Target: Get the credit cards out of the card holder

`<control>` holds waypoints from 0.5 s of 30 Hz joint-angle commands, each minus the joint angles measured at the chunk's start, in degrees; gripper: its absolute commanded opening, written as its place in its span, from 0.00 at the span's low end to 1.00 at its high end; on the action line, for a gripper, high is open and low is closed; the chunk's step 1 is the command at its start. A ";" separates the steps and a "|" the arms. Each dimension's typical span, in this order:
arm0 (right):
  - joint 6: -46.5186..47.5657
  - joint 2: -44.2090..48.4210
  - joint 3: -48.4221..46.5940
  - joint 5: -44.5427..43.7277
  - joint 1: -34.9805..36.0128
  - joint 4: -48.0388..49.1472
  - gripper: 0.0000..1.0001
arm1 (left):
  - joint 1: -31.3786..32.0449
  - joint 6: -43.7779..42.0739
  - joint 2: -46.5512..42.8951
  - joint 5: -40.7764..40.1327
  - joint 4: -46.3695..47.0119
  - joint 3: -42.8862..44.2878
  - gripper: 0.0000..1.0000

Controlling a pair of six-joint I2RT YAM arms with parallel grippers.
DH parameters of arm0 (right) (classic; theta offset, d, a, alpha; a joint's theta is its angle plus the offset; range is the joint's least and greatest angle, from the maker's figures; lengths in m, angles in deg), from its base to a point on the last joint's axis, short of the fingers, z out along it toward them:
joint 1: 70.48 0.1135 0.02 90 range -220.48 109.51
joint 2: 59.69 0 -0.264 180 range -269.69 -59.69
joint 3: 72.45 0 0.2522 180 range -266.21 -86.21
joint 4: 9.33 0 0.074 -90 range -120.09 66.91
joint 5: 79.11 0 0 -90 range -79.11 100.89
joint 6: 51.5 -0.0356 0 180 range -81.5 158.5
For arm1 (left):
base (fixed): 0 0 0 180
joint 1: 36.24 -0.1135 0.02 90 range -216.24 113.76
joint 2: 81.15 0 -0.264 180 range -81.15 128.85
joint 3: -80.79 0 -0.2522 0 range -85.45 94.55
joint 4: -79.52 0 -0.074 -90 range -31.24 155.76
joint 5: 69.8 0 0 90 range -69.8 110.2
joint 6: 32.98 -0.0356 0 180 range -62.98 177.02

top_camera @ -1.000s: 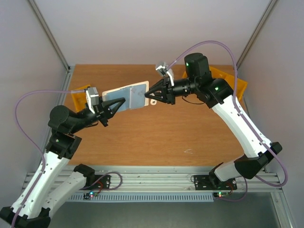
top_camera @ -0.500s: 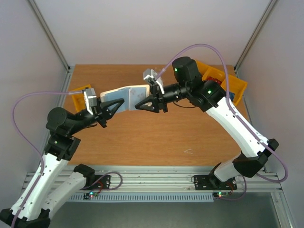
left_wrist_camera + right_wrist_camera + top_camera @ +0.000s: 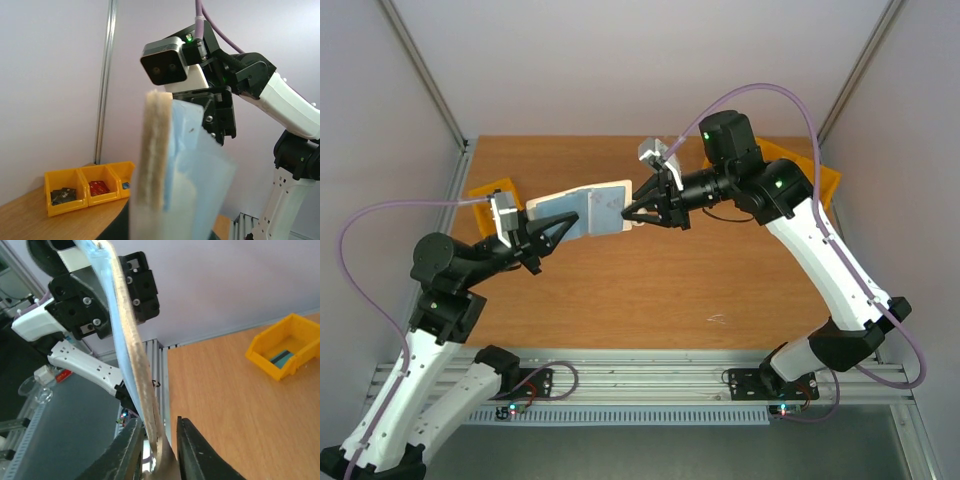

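Card holder [image 3: 582, 209] is held open in the air above the wooden surface [image 3: 650, 290], spanned between both arms. Left fingers [image 3: 556, 231] are closed on its left end. Right fingers [image 3: 129, 442] are placed either side of its right edge; whether it is actually pinched cannot be told. Yellow bins [image 3: 488, 190] are seen at the back corners.

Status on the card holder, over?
Left gripper shut on holder, held aloft. Right gripper straddles its edge, grip unclear. Cards seen in bins. Nothing blocking.
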 commanded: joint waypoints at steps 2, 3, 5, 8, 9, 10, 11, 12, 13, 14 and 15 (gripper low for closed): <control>-1.37 -0.10 -0.74 -3.62 0.07 -0.03 0.13 | -0.18 -0.02 -1.08 1.10 3.68 -0.43 0.00; -1.64 -0.09 -0.68 -3.90 0.10 0.31 0.12 | -0.22 -0.02 -1.15 1.17 3.69 -0.43 0.00; -2.26 0.10 -0.38 -5.10 0.44 1.12 0.09 | -0.22 -0.02 -1.15 1.56 3.64 -0.43 0.00; -2.57 0.36 -0.04 -5.70 1.74 3.12 0.09 | -0.22 -0.02 -1.08 1.89 3.70 -0.43 0.00; -2.64 0.50 0.25 -5.81 2.33 4.09 0.09 | -0.19 -0.02 -1.04 1.86 3.70 -0.40 0.00; -2.73 0.67 0.60 -6.20 2.86 5.17 0.09 | -0.21 0.02 -1.03 1.77 3.73 -0.35 0.00; -2.84 0.76 0.99 -6.49 3.45 6.43 0.09 | -0.22 0.13 -0.99 1.73 3.76 -0.30 0.00; -2.91 0.86 1.43 -6.57 3.97 7.57 0.09 | -0.22 0.22 -0.93 1.73 3.81 -0.22 0.00; -3.07 0.87 1.71 -6.58 4.43 8.67 0.09 | -0.21 0.32 -0.81 1.85 3.80 -0.17 0.00; -3.42 0.79 1.76 -6.58 4.72 9.72 0.09 | -0.18 0.33 -0.85 1.86 3.81 -0.09 0.00; -3.93 0.52 1.75 -6.31 5.19 10.88 0.09 | -0.18 0.40 -0.86 1.90 3.83 -0.08 0.00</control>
